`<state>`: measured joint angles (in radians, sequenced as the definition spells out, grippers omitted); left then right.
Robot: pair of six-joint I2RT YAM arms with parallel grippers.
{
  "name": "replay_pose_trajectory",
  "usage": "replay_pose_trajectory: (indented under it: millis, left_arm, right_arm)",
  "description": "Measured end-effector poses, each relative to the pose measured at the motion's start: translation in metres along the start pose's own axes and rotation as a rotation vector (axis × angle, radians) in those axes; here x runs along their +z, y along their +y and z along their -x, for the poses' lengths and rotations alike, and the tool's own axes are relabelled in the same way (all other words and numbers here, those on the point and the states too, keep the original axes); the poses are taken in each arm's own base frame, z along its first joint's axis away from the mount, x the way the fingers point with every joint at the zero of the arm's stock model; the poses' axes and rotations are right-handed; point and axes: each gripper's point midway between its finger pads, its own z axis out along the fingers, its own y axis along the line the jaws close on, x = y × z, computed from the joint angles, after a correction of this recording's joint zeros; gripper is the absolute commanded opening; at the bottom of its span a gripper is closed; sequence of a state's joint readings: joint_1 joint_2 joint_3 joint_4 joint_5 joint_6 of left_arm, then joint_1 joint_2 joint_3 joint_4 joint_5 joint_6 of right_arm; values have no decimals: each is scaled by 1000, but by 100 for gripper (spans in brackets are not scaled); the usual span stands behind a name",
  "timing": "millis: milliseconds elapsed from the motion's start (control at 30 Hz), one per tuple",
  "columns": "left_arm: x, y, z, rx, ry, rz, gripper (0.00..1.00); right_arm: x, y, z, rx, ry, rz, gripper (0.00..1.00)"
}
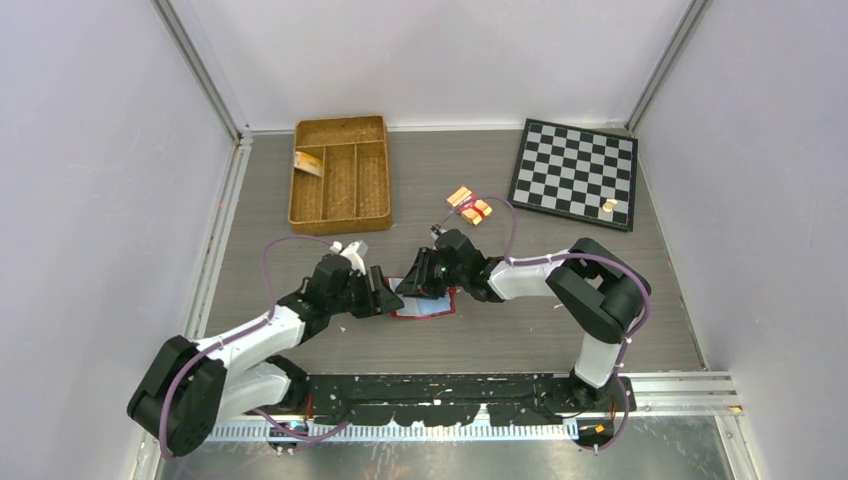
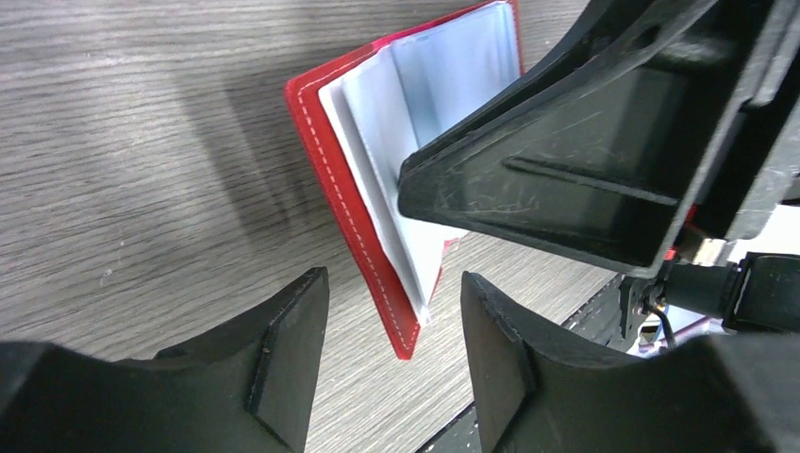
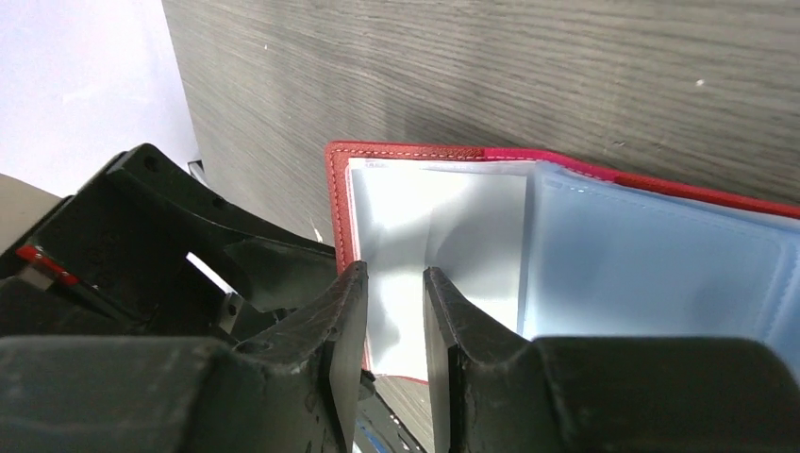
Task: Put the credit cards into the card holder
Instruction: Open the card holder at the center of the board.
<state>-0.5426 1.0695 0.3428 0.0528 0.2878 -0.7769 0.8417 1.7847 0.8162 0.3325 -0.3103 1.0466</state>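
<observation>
The card holder (image 1: pixel 432 310) lies open on the table between the two grippers, red cover down (image 2: pixel 330 142), with clear bluish sleeves up (image 3: pixel 651 264). My left gripper (image 2: pixel 391 278) is open; the holder's near corner sits between its fingers, touching neither. My right gripper (image 3: pixel 391 283) hovers over the leftmost sleeve, its fingers a narrow gap apart with nothing between them, one finger (image 2: pixel 547 179) resting on the sleeves. An orange pack with a red band lies farther back, and a tan card (image 1: pixel 308 163) lies in the wicker tray. Neither gripper holds a card.
The orange-and-red banded pack (image 1: pixel 478 211) sits behind the grippers. A brown wicker divided tray (image 1: pixel 340 205) stands at the back left. A chessboard (image 1: pixel 573 173) lies at the back right with a small yellow piece (image 1: pixel 609 205) on it.
</observation>
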Motion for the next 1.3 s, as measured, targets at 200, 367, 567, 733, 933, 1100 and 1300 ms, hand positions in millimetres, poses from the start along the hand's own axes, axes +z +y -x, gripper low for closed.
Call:
replay_pose_trajectory:
  millis: [200,367,567,733,933,1100,1300]
  left_arm:
    - [6,7,-5,-35,15,20,34]
    - [10,12,-7,-47,18,33,15]
    - [13,16,-8,-61,20,53,2]
    - [14,18,-10,-69,25,62,0]
    - [15,20,-10,-70,25,66,0]
    - [15,20,-9,-67,23,69,0]
    - [15,20,-9,-67,23,70,0]
  right_arm:
    - [1,-6,2,2,-14,-29,34]
    - [0,-10,5,-16,-27,-58,39]
    - [-15,-15,11,-79,-59,-124,48]
    - [-34,-16,20,-125,-99,-177,49]
    - [-44,-34,20,-130,-98,-248,49]
    - [-49,-57,14,-114,-83,-317,49]
    - [-53,-61,16,-116,-94,-339,50]
